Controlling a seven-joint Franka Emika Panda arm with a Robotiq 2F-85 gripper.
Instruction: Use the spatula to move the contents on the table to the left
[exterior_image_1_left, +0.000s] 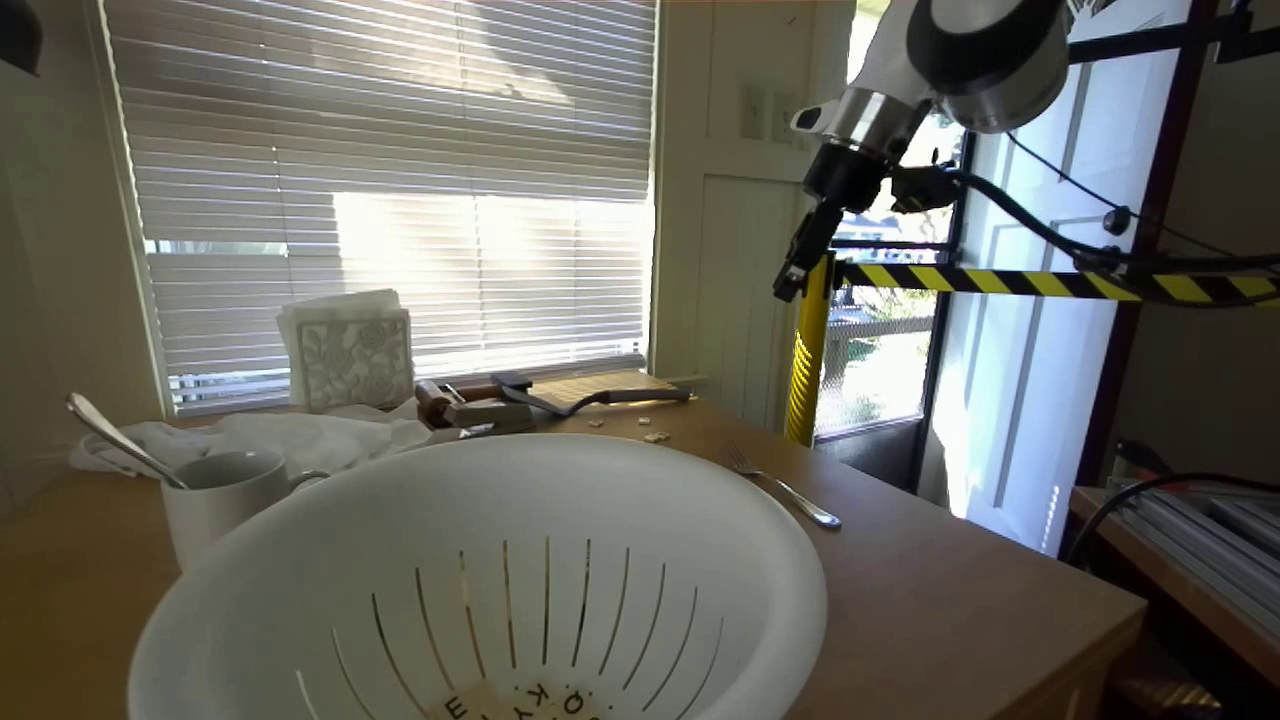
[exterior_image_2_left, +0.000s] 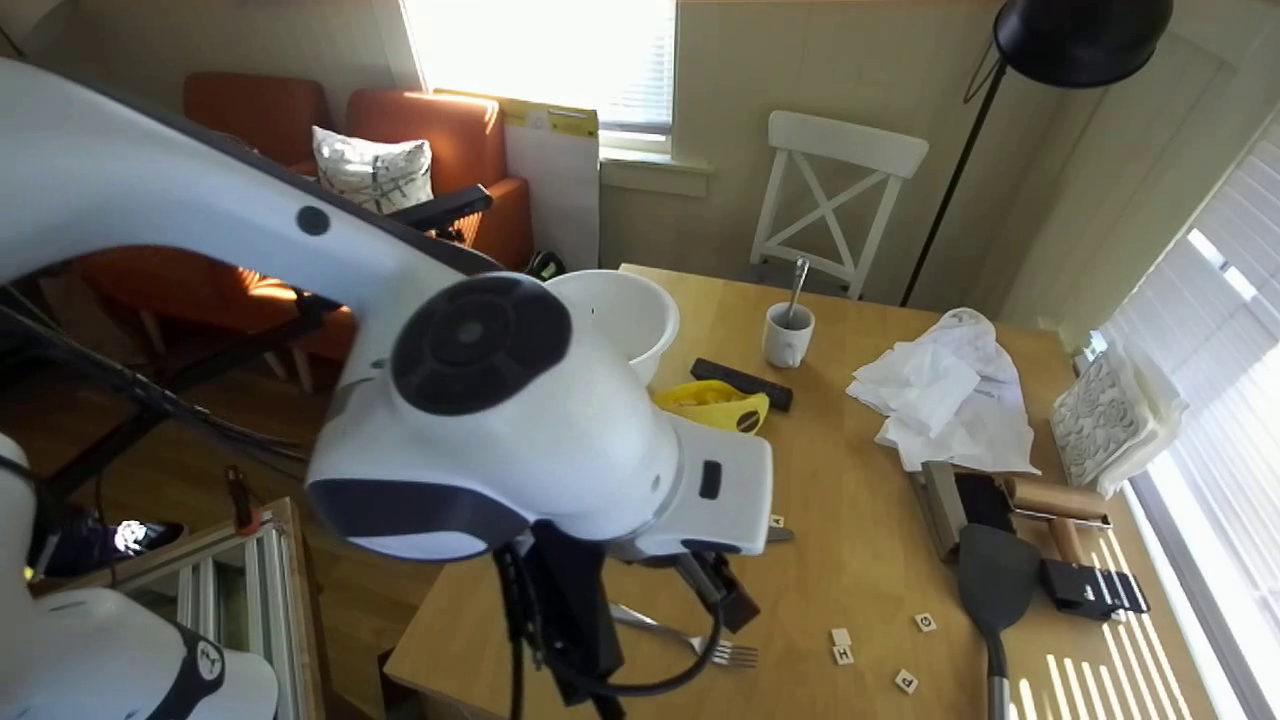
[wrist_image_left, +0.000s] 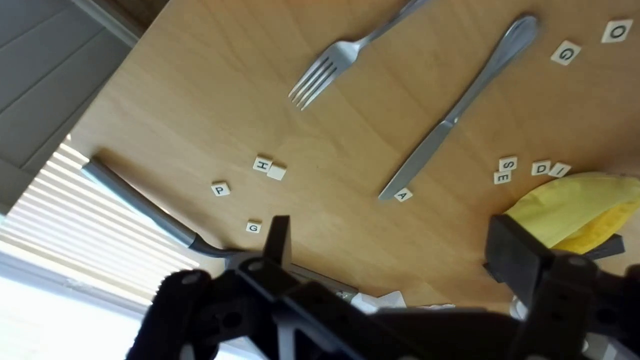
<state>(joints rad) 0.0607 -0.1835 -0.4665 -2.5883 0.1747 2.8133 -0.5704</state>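
The spatula (exterior_image_2_left: 1000, 585) has a dark flat head and a long grey-black handle. It lies flat near the window side of the table (exterior_image_2_left: 850, 470), as both exterior views (exterior_image_1_left: 640, 396) show. In the wrist view its handle (wrist_image_left: 142, 205) is at the lower left and its head is mostly hidden behind my finger. Several small letter tiles lie scattered on the table, such as H (wrist_image_left: 262, 164), P (wrist_image_left: 220, 188), G (wrist_image_left: 253, 227) and A (wrist_image_left: 403, 194). My gripper (wrist_image_left: 392, 240) is open and empty, high above the table; its fingertips (exterior_image_1_left: 790, 283) touch nothing.
A fork (wrist_image_left: 330, 67) and a knife (wrist_image_left: 450, 117) lie among the tiles. A yellow pouch (exterior_image_2_left: 712, 403), white colander (exterior_image_1_left: 480, 500), mug (exterior_image_2_left: 788, 335), crumpled white paper (exterior_image_2_left: 950, 390), napkin holder (exterior_image_2_left: 1105, 415) and black block (exterior_image_2_left: 1090, 588) stand around the table.
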